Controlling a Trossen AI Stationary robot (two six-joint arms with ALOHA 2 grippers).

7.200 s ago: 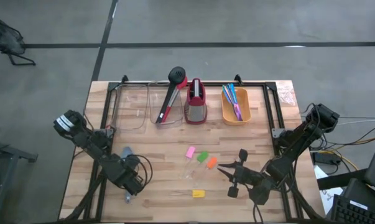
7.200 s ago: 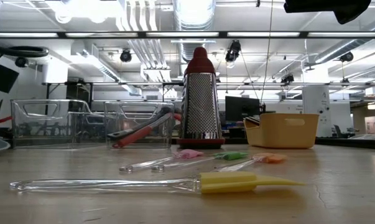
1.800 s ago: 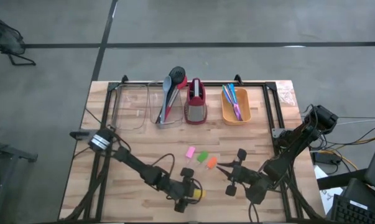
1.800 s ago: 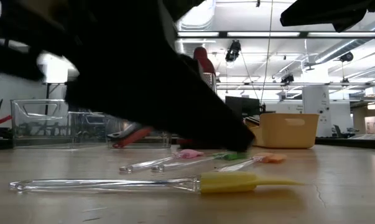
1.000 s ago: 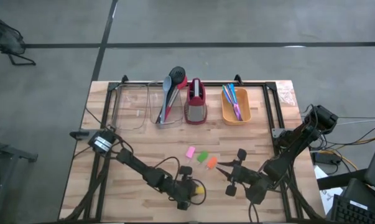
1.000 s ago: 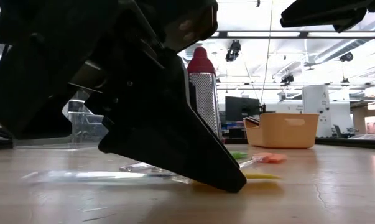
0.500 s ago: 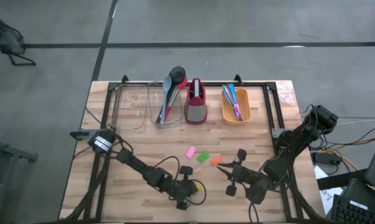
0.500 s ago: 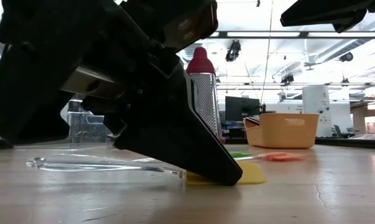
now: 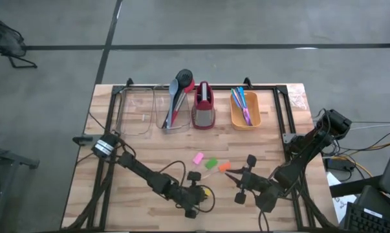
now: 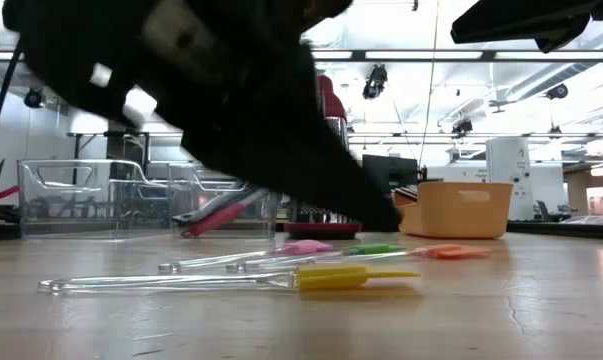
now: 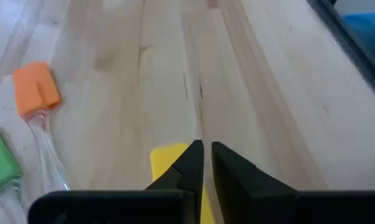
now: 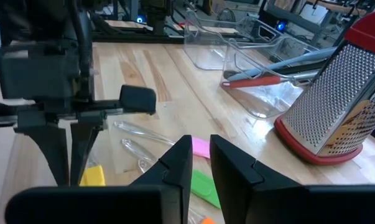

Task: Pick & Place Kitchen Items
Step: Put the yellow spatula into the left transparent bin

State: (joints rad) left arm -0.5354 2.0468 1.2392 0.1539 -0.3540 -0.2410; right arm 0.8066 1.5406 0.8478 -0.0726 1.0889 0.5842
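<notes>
- Since the frame half a second earlier, the left gripper [image 9: 196, 199] has lifted in the low view, and the yellow-headed spatula with a clear handle [image 10: 281, 280] now lies flat and fully exposed on the wooden tabletop [image 10: 501, 300].
- High view: the left gripper sits near the front edge of the tabletop, over the yellow head [image 9: 206, 192]. The right gripper [image 9: 232, 176] waits to its right, beside the orange-headed spatula [image 9: 224, 167]. Green [image 9: 211, 163] and pink [image 9: 198, 158] heads lie just beyond. At the far edge stand a clear plastic bin [image 9: 172, 110] holding long-handled spoons [image 9: 178, 90], a red-and-grey upright grater [image 9: 204, 105], and an orange bin [image 9: 245, 110] of thin coloured cutlery [image 9: 242, 102].
- Low view: the left gripper [image 10: 376, 215] hangs above the tabletop, clear of the yellow spatula.
- Left wrist view: the left fingers [image 11: 181, 168] stand almost together with a narrow gap, the yellow head [image 11: 165, 158] partly behind them; whether they touch it cannot be told.
- Right wrist view: the right fingers [image 12: 178, 162] stand slightly apart, holding nothing.
</notes>
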